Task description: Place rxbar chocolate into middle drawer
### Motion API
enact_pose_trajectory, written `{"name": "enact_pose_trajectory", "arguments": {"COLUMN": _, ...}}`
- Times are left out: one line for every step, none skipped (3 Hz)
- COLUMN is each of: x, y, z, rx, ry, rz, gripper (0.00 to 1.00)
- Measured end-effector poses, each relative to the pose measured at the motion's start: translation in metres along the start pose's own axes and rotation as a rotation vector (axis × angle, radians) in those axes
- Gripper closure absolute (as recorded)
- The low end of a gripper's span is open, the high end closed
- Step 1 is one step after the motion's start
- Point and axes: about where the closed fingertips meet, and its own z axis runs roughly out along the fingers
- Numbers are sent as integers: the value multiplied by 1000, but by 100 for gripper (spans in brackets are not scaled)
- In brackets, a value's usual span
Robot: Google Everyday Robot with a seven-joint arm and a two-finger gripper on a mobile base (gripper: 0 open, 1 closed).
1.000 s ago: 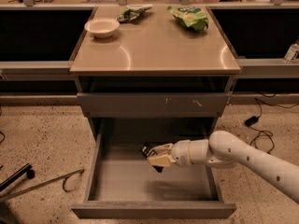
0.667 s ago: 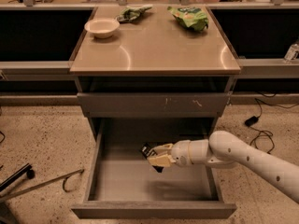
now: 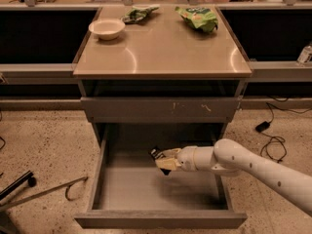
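The middle drawer [image 3: 146, 191] stands pulled out, wide and grey with a bare smooth floor. My gripper [image 3: 164, 160] reaches in from the right and hangs just above the drawer floor near its middle. It is shut on the rxbar chocolate [image 3: 157, 154], a small black bar of which only the dark ends show between the pale fingers.
The grey drawer front with pale scratch marks [image 3: 161, 109] is closed above. On the cabinet top [image 3: 161, 52] stand a white bowl [image 3: 107, 28] and two green snack bags [image 3: 199, 17] [image 3: 139, 13]. Cables lie on the floor right [image 3: 270, 130] and a metal leg left [image 3: 39, 194].
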Motion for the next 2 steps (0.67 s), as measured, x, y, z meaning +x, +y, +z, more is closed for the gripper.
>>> {"name": "enact_pose_trajectory", "arguments": {"x": 3, "y": -43, "z": 18, "rx": 103, "ry": 19, "rz": 26, "gripper": 100}}
{"name": "enact_pose_trajectory", "arguments": {"x": 20, "y": -66, "z": 32, "rx": 158, "ry": 68, "rz": 64, "gripper": 100}}
